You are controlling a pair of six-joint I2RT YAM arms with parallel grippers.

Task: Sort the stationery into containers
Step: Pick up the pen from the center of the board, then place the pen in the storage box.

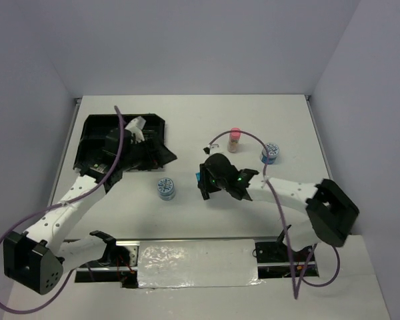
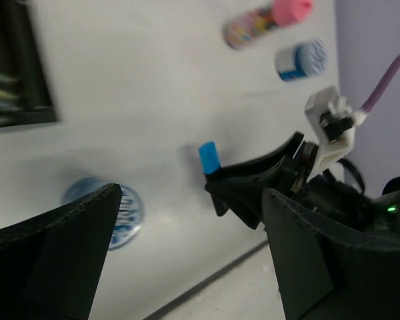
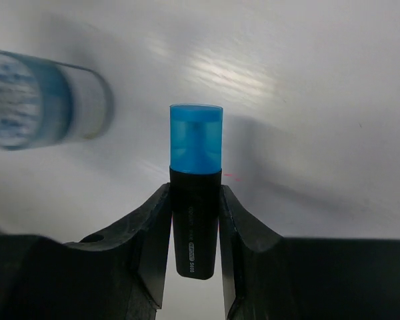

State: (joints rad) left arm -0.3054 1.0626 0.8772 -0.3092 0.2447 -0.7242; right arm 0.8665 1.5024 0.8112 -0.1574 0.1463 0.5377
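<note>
The right pincer point(image 3: 195, 200) is closed on the black body of a blue-capped marker point(image 3: 195, 137), one finger pressed to each side and the cap sticking out past the tips. It is near the middle of the desk point(image 1: 187, 113), with a round blue-white tin point(image 1: 166, 189) just beside it toward the left edge. The left pincer point(image 2: 191, 193) stands wide open with nothing between its fingers, at the right-hand rim of the black tray point(image 1: 93, 133) that sits toward the far left corner, while a pink-capped bottle point(image 1: 235, 139) and a second tin point(image 1: 270, 153) stand apart from each other, right of the middle toward the far edge.
</note>
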